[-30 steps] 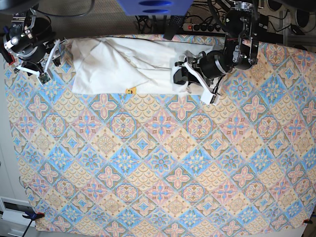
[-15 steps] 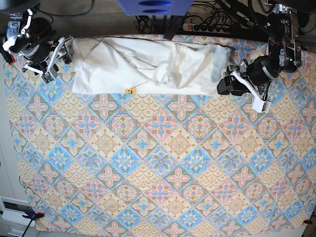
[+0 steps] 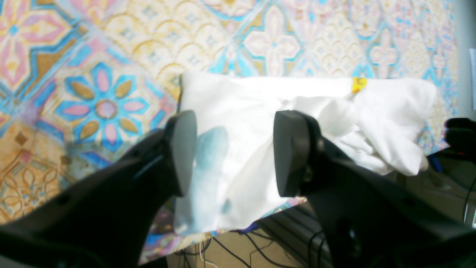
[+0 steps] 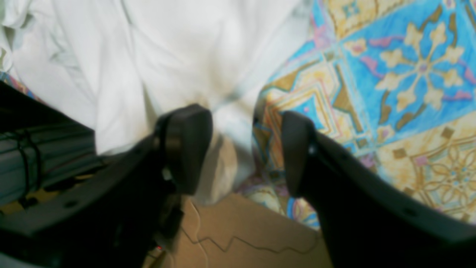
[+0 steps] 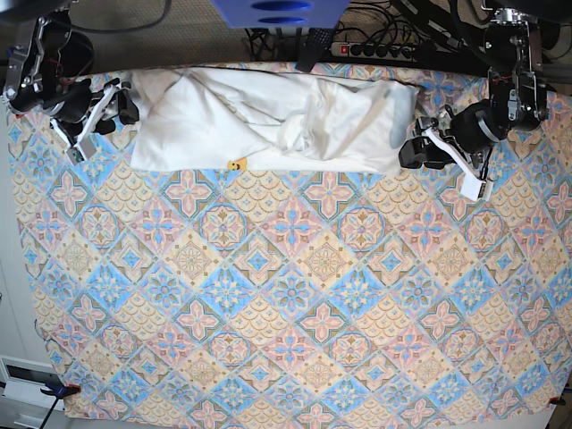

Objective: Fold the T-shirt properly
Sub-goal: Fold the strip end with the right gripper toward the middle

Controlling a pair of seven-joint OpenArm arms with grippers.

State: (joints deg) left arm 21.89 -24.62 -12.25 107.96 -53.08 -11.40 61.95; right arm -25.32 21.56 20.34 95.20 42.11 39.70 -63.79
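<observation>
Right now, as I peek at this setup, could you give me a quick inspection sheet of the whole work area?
Surface: patterned tablecloth covers the table, mostly bare.
Job's things: white T-shirt lies bunched in a long strip along the far edge; a small yellow bit of print peeks out at its near edge.
Clutter: nothing seen.
Grippers: left gripper open at one end of the shirt, holding nothing; right gripper open at the other end, holding nothing.
Cables: power strip and loose wires behind the table.
Surroundings: blue object overhead at the top edge; floor beyond the table.
</observation>
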